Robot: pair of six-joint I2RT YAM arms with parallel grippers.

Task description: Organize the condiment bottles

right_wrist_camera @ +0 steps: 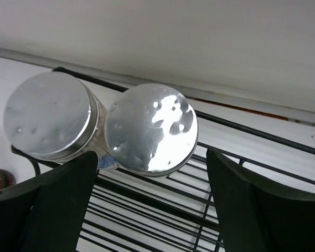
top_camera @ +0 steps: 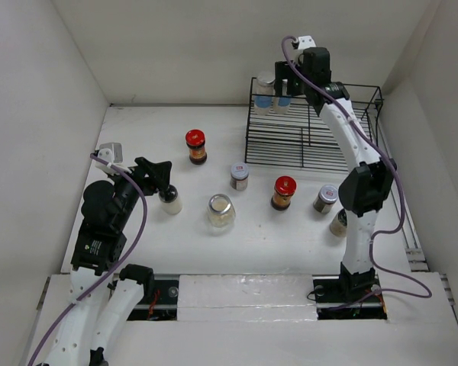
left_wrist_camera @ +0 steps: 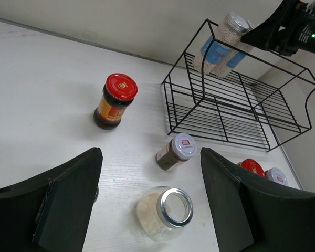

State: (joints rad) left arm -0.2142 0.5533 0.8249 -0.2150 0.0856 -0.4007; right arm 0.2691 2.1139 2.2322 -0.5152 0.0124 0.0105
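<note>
My left gripper [top_camera: 162, 177] is open and empty, high above the black-capped white bottle [top_camera: 170, 200]. In the left wrist view a clear silver-rimmed glass jar [left_wrist_camera: 164, 212] lies between my open fingers, with a silver-lidded spice jar [left_wrist_camera: 176, 152] and a red-capped dark jar [left_wrist_camera: 114, 101] beyond. My right gripper [top_camera: 286, 80] is open over two blue-labelled silver-lidded jars [top_camera: 266, 93] standing in the rack's back left corner. Their lids [right_wrist_camera: 151, 128] fill the right wrist view, and my fingers [right_wrist_camera: 68, 199] do not touch them. A second red-capped jar [top_camera: 284, 192] and two more spice jars [top_camera: 326, 198] stand on the table.
The black wire rack [top_camera: 343, 145] stands at the back right against the wall. One spice jar [top_camera: 338, 223] is partly hidden behind the right arm. White walls close in the table on the left, back and right.
</note>
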